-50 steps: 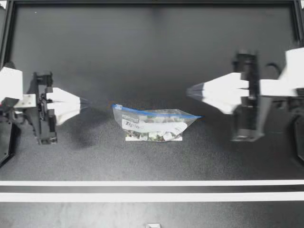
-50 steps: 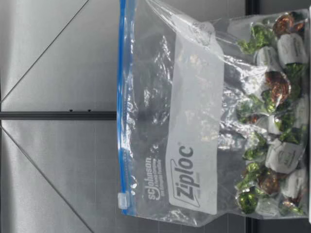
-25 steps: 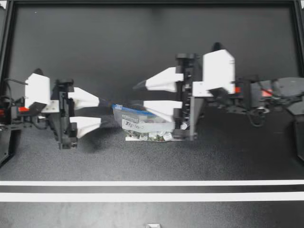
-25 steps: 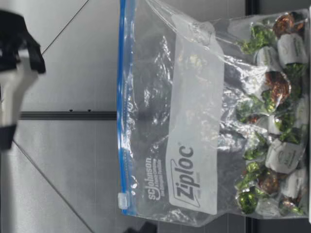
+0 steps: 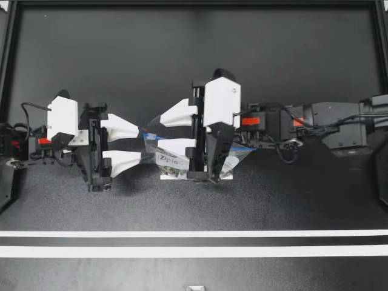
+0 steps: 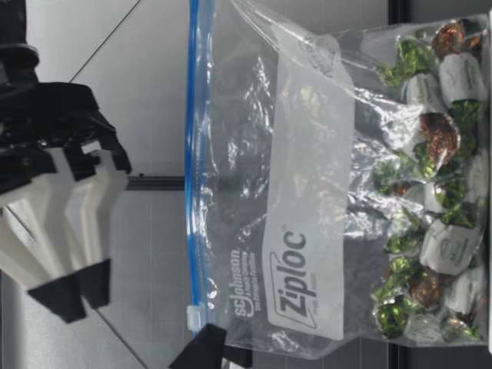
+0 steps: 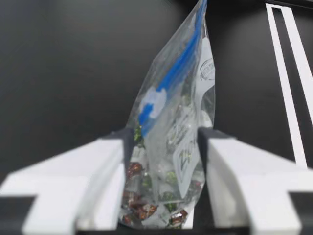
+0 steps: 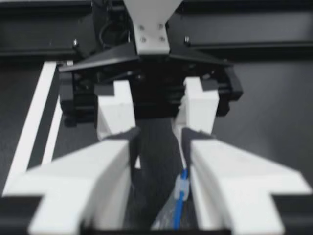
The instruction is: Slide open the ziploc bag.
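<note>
Ziploc bag stands mid-tabletop, candies weighting its base, blue seal up. Left claw, released, straddles the bag's slider end, likely to pin it steady. Right claw, also released, hovers above the slider, lined up to drag it.

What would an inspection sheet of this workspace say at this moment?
Surface: black matte table, two white tape lines along the front.
Job's things: clear plastic ziploc bag of wrapped sweets standing upright; blue seal strip looks closed, white slider at one end.
Clutter: nothing seen.
Grippers: left gripper open around the bag's slider end; right gripper open above it.
Cables: black cable loops by right arm's wrist.
Surroundings: black frame rail around table.
</note>
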Motion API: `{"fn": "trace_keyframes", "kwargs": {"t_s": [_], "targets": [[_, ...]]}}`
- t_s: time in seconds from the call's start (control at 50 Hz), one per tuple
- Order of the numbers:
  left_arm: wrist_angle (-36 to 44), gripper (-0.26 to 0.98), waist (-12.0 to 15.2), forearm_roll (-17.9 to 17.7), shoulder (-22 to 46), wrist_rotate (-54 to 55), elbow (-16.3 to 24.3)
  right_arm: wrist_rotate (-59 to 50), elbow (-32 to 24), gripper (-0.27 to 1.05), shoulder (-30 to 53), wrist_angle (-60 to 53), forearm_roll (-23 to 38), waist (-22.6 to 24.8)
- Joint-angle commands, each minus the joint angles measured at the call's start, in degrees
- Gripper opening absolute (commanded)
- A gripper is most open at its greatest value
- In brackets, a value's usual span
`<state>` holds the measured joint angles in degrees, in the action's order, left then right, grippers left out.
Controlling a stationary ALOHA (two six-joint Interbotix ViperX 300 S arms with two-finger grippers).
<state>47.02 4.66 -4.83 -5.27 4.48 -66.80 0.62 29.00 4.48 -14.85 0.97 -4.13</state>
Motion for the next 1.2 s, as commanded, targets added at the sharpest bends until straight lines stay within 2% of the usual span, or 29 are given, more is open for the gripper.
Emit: {"fn": "trace_keyframes", "kwargs": {"t_s": [0.0, 0.2, 0.34, 0.64, 0.78, 0.86, 1.04, 1.18], "targets": [[0.53, 0.33, -0.09, -0.26, -0.09, 0.0, 1.05, 0.0, -1.58, 0.47, 0.18, 1.05, 0.18, -0.35], [1.05, -0.02, -0.09, -0.26, -0.53, -0.18, 1.23, -0.09, -2.72, 0.49, 2.37, 2.9, 0.18, -0.35], [0.97, -0.18, -0.09, -0.09, -0.97, -0.7, 0.97, 0.0, -3.69, 0.51, 3.08, 4.57, 0.18, -0.35], [0.53, -0.19, -0.09, 0.09, -1.05, -0.97, 0.44, -0.09, -4.31, 0.52, 4.48, 7.91, 0.18, -0.79], [0.44, -0.19, -0.09, 0.09, -1.05, -0.97, 0.35, -0.44, -4.31, 0.46, 3.96, 8.35, 0.26, -0.79], [0.44, -0.19, -0.09, 0.09, -1.14, -0.97, 0.35, -0.53, -4.31, 0.38, 3.87, 8.53, 0.18, -0.79], [0.44, -0.19, -0.09, 0.09, -1.05, -0.97, 0.26, -0.7, -4.31, 0.07, 3.43, 9.49, 0.09, -0.79], [0.44, -0.19, -0.09, 0.0, -1.05, -0.97, 0.09, -0.53, -4.31, -0.1, 2.46, 13.36, 0.18, -0.79]]}}
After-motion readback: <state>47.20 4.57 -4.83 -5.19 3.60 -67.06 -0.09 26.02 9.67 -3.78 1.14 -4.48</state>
